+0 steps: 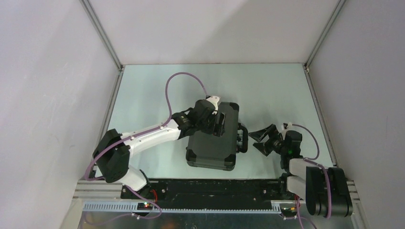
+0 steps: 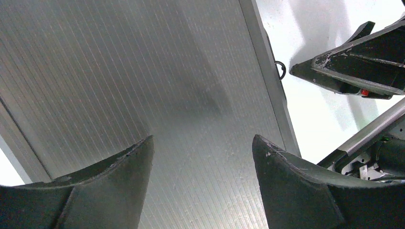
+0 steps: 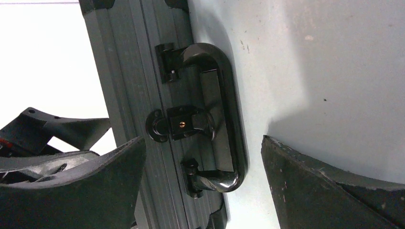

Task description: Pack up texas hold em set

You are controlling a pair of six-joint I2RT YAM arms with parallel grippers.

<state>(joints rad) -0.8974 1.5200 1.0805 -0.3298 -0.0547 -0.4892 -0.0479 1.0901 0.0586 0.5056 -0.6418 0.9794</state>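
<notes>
The texas hold em set shows only as a small black hard briefcase [image 1: 210, 148], lying flat and closed in the middle of the table. Its ribbed lid [image 2: 143, 86] fills the left wrist view. My left gripper [image 1: 222, 123] [image 2: 203, 143] hovers open just over the lid's right part, nothing between its fingers. The carry handle [image 1: 243, 138] [image 3: 224, 119] and a round latch [image 3: 179, 123] sit on the case's right side. My right gripper [image 1: 261, 138] [image 3: 204, 139] stands open just right of the handle, its jaws facing the handle's middle without touching it.
The pale table [image 1: 153, 90] is bounded by white walls with metal corner posts [image 1: 102, 36]. A black rail [image 1: 210, 188] with both arm bases runs along the near edge. The left arm's purple cable [image 1: 172, 83] loops over the table behind the case.
</notes>
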